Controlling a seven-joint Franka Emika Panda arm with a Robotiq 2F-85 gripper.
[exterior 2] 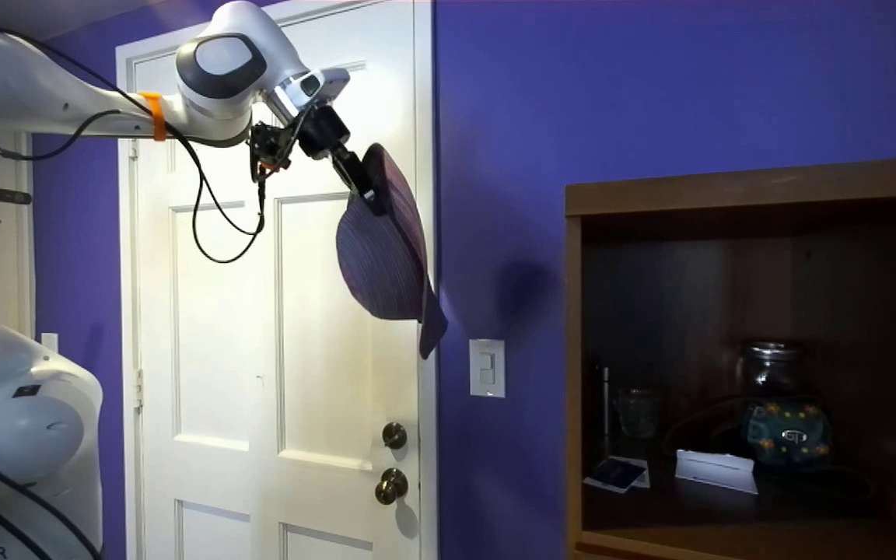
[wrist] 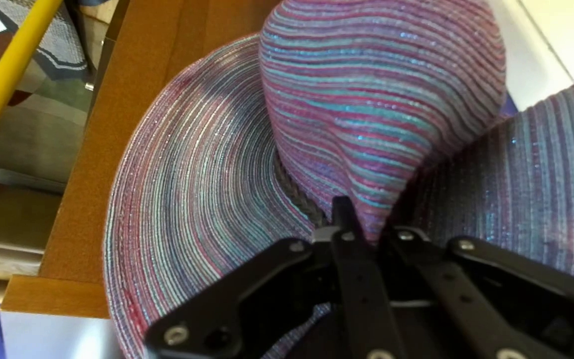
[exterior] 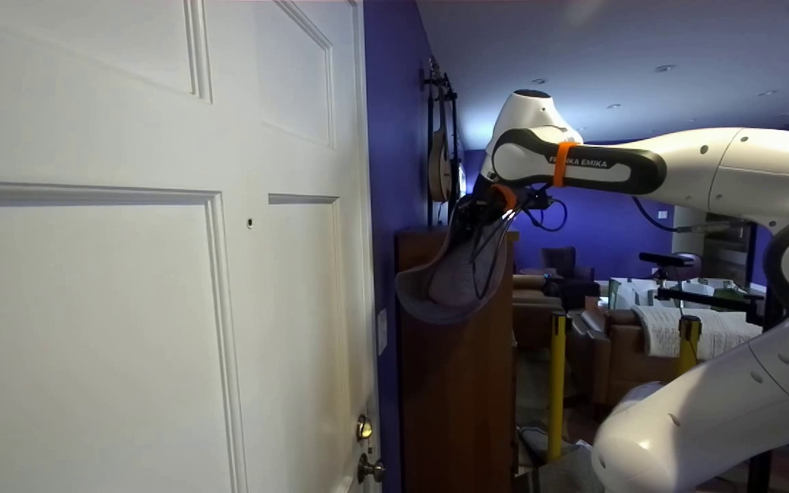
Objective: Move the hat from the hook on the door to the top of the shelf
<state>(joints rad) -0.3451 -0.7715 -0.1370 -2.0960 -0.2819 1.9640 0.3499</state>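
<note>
The hat (exterior 2: 382, 257) is floppy, wide-brimmed, with purple, pink and teal stripes in the wrist view (wrist: 366, 89). My gripper (exterior 2: 374, 204) is shut on the folded cloth near crown and brim, and the hat hangs in the air, brim drooping. One fingertip lies against the crown in the wrist view (wrist: 366, 214); the other is hidden by cloth. The white door (exterior: 93, 308) stands apart from the hat and bears a small dark fitting (exterior: 250, 222). The shelf (exterior 2: 759, 187) is brown wood. In an exterior view the hat (exterior: 466, 274) overlaps it, mostly below its top edge.
Inside the shelf are a jar (exterior 2: 773, 369), a small bag (exterior 2: 789, 432) and a white card (exterior 2: 716, 470). A guitar (exterior: 440, 164) hangs on the purple wall. Yellow posts (exterior: 557, 383) stand beyond the shelf. A cable loop (exterior 2: 226, 260) hangs from the wrist.
</note>
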